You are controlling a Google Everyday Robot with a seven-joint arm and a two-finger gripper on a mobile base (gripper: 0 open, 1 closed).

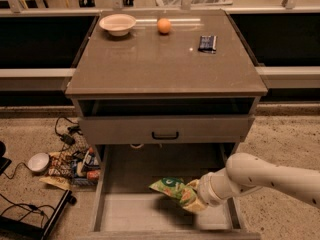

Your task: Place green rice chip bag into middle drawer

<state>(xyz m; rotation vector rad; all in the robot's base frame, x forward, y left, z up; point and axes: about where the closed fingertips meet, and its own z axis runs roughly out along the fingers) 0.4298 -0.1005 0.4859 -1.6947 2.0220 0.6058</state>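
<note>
The green rice chip bag [172,189] is crinkled bright green with yellow-orange patches. It hangs just above the pale floor of the open middle drawer [127,211], right of its middle, and casts a shadow there. My gripper [192,196] reaches in from the right on a white arm and is shut on the bag's right end. The bag hides most of the fingers.
On the cabinet top stand a white bowl [118,23], an orange [164,25] and a small dark packet [207,43]. A closed drawer front with a black handle [165,135] sits above the open drawer. Cables and clutter [70,164] lie on the floor to the left.
</note>
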